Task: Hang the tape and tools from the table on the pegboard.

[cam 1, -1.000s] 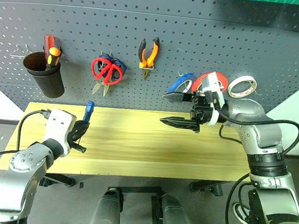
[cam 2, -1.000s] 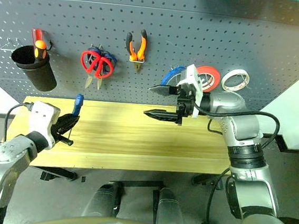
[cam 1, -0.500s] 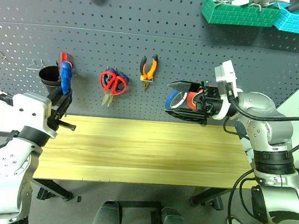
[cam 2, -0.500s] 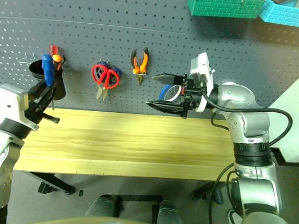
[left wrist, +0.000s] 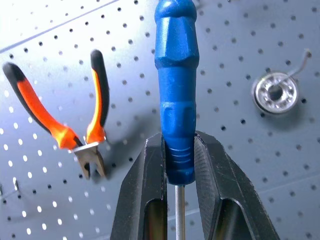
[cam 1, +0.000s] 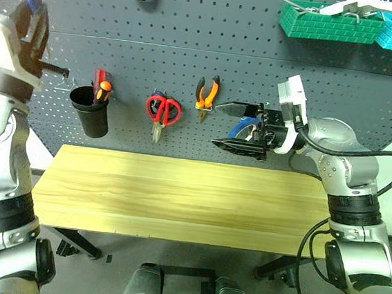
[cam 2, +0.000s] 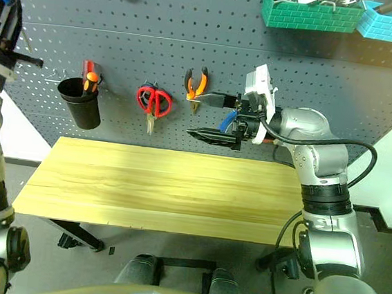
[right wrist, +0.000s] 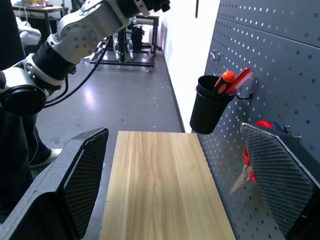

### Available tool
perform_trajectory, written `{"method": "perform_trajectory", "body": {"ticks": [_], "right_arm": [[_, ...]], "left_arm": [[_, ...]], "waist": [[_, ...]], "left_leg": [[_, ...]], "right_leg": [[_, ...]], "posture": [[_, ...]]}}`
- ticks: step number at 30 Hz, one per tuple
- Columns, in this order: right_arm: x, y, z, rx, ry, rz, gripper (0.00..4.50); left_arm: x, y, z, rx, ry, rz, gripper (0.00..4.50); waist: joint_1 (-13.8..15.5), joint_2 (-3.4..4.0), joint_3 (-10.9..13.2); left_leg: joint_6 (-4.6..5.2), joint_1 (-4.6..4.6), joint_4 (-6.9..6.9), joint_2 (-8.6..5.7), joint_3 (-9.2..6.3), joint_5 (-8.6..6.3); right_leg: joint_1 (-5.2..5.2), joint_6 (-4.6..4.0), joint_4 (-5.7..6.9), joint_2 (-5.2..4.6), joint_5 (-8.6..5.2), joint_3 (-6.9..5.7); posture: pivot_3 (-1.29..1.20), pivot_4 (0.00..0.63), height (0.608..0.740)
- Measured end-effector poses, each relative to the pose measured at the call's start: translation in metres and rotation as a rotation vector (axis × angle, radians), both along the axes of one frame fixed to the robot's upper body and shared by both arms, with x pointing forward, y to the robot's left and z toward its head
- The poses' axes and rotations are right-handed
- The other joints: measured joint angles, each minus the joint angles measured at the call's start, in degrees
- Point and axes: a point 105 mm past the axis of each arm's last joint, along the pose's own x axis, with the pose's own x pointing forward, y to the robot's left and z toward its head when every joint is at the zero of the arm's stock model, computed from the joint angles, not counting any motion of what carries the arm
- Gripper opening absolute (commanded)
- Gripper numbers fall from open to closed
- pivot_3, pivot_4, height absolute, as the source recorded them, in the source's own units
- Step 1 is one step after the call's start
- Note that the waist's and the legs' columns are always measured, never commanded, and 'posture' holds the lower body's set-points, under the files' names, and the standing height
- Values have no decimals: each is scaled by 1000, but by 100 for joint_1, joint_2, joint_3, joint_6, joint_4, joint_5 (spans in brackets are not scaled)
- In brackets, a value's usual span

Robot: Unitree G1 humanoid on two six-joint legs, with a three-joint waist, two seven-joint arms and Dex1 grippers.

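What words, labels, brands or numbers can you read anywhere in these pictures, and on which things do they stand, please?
None: no readable text stands on anything.
The screwdriver, pliers, scissors and black cup show no lettering.
The pegboard, table and green bin carry no signs or labels.

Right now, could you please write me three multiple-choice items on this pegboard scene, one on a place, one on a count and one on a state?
1. Where are the orange-and-black-handled pliers?
A. on the wooden table
B. hanging on the dark grey pegboard
C. in the black cup

2. How many screwdrivers stand in the black cup?
A. none
B. two
C. five

3. What is the left gripper doing?
A. standing open and empty
B. clamping the blue-handled screwdriver
C. gripping scissors

Answers:
1 B, they hang from a hook beside the red-handled scissors.
2 B, one orange and one red handle show.
3 B, both fingers press the blue handle.
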Motion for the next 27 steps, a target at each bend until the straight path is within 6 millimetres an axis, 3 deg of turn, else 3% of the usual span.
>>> {"method": "perform_trajectory", "body": {"ticks": [9, 18, 21, 27], "right_arm": [[3, 0, 0, -4, -4, -24, 4500], [4, -3, -9, -14, 15, -59, 4500], [2, -4, -13, -27, 15, -68, 4500], [1, -6, -16, -54, 6, -87, 4500]], "left_arm": [[52, 17, -52, -84, 218, 35, 414], [77, 13, -74, -99, 287, 5, 414], [83, 15, -92, -119, 348, 16, 414], [90, 19, -129, -151, 469, 54, 2386]], "waist": [[136, -1, -5], [126, -1, -5], [116, -1, -5], [116, -2, -4]], "left_leg": [[-8, -1, 1, 0, 5, 5], [-8, -3, 1, 0, 7, 5], [-8, -3, 1, 1, 7, 5], [-8, -7, 3, 1, 7, 5]], "right_leg": [[-14, 4, 24, 0, -8, 0], [-26, -2, 39, 0, -14, 1], [-32, -3, 47, 1, -16, 3], [-36, -4, 48, 1, -18, 3]], "posture": [[268, 30, 740], [239, 45, 740], [229, 51, 740], [204, 65, 740]]}}
